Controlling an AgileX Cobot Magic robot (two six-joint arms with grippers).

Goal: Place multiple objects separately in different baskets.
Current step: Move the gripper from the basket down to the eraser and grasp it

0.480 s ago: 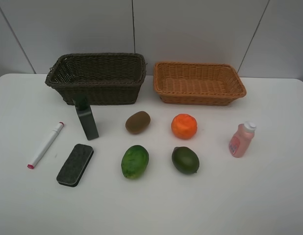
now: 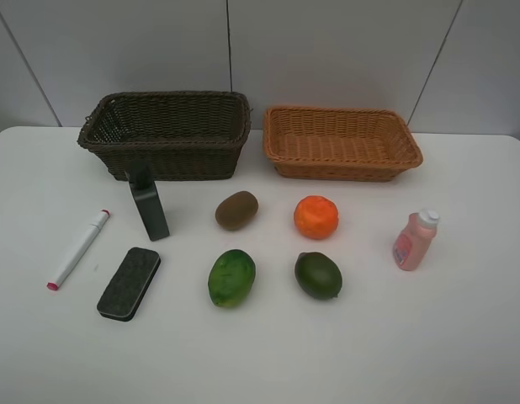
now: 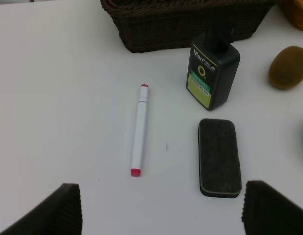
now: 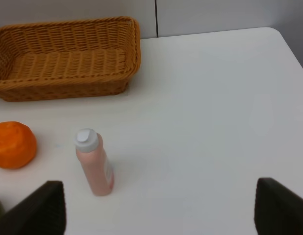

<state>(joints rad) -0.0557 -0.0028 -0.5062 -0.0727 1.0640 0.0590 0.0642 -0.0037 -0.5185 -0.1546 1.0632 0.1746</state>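
Note:
On the white table lie a white marker (image 2: pixel 77 249) (image 3: pixel 139 129), a black eraser (image 2: pixel 129 283) (image 3: pixel 219 157), an upright dark green bottle (image 2: pixel 147 204) (image 3: pixel 212 71), a kiwi (image 2: pixel 236 209), an orange (image 2: pixel 315 216) (image 4: pixel 13 145), two green fruits (image 2: pixel 231 277) (image 2: pixel 318 275) and a standing pink bottle (image 2: pixel 414 241) (image 4: pixel 95 164). Behind them stand the dark brown basket (image 2: pixel 163 156) and the light orange basket (image 2: pixel 344 168) (image 4: pixel 63 88), both with nothing inside. My left gripper (image 3: pixel 161 215) hangs open above the marker and eraser. My right gripper (image 4: pixel 159 215) is open near the pink bottle. Neither arm shows in the high view.
The table (image 2: pixel 462 337) is white, and a pale panelled wall (image 2: pixel 327 50) rises right behind the baskets. The table's right edge and corner (image 4: pixel 284 36) show in the right wrist view.

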